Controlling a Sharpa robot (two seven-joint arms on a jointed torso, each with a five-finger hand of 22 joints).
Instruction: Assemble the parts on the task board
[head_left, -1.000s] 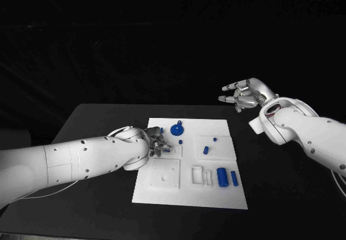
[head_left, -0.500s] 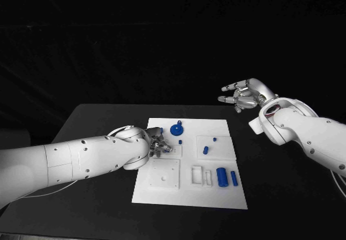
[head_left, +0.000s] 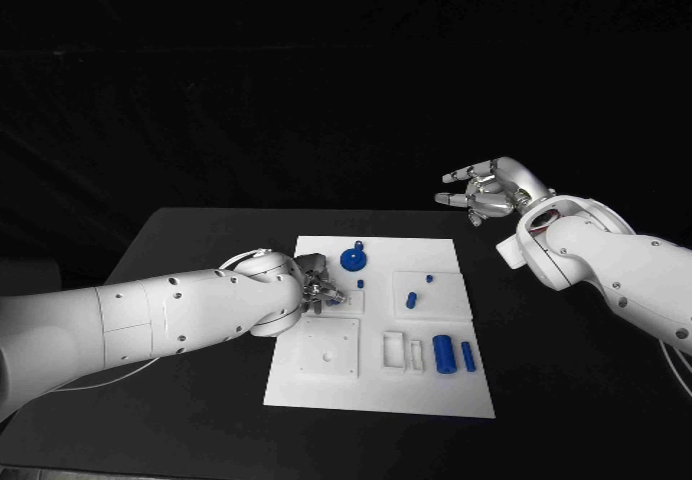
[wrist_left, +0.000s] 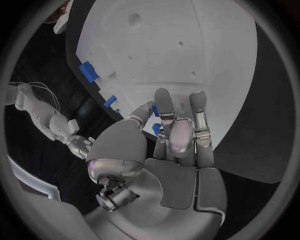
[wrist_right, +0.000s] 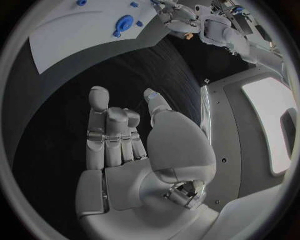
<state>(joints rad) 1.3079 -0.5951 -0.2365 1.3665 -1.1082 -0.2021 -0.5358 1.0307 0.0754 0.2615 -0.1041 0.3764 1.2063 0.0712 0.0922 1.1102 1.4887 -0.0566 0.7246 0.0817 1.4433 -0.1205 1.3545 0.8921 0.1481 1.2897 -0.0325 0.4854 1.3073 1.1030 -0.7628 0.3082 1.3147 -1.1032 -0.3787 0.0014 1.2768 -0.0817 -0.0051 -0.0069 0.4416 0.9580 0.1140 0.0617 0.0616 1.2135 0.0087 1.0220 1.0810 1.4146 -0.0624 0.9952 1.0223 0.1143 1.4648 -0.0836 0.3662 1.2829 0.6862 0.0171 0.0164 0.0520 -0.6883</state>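
Left hand (wrist_left: 178, 145) fingers (wrist_left: 164, 102) curling narrow, pinching small blue part (wrist_left: 155, 128) over task board (head_left: 378, 400), near its 9 o'clock edge. Right hand (head_left: 490, 188) hovering off board toward 2 o'clock, fingers (wrist_right: 99, 107) loosely apart, holding nothing.

Risk, as judgement: part mostly hidden by fingertips, so misaligned seating or slipping out of pinch. Blue round part (head_left: 353, 263) sitting just beside hand at 1 o'clock, could get knocked. Blue blocks (head_left: 446, 353) lying at 4 o'clock on board, well apart on desk (head_left: 202, 240).

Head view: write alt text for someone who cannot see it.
A white task board lies on a black table, with the robot's left hand over its left side near small blue parts. The right hand is raised beyond the table's far right corner, holding nothing.
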